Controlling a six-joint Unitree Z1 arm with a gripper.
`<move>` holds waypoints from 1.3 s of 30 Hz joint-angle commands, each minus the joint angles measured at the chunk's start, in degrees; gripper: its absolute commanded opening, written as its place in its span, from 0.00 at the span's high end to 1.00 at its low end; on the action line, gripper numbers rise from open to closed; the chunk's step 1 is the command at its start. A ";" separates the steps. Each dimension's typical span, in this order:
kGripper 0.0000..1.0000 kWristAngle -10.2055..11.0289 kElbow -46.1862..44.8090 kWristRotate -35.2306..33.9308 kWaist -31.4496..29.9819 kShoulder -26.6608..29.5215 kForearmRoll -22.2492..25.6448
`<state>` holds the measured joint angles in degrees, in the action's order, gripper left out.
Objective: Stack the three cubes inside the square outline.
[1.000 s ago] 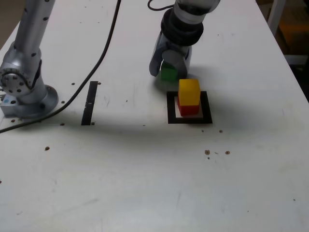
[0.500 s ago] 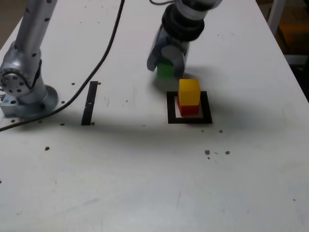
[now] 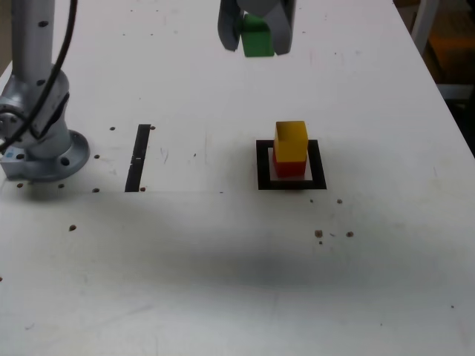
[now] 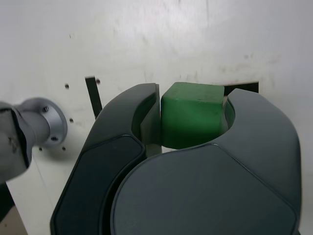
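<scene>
The yellow cube (image 3: 290, 141) sits on top of the red cube (image 3: 289, 166) inside the square outline (image 3: 291, 165) of black tape. High above the table, toward the far side, my gripper (image 3: 257, 33) is shut on the green cube (image 3: 257, 41). The wrist view shows the same green cube (image 4: 191, 113) pinched between the two dark jaws, with a corner of the square outline (image 4: 247, 87) just beyond it. The yellow and red cubes are hidden in the wrist view.
A straight black tape strip (image 3: 138, 157) lies at the exterior view's left of the square. The arm's metal base (image 3: 41, 152) stands at the exterior view's left edge, with a black cable beside it. Small dark specks (image 3: 319, 233) dot the white table.
The gripper has lifted the green cube off the table, rising well above the stack. The yellow and red cubes have not moved.
</scene>
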<state>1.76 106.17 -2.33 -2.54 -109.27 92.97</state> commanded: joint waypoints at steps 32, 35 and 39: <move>0.76 -3.08 7.01 -12.43 -11.26 -10.34 0.99; 0.76 -2.72 7.23 -12.31 -11.26 -11.10 0.99; 0.76 -2.58 7.29 -11.87 -11.10 -11.70 0.98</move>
<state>-0.92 113.22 -14.36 -13.78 -120.67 92.99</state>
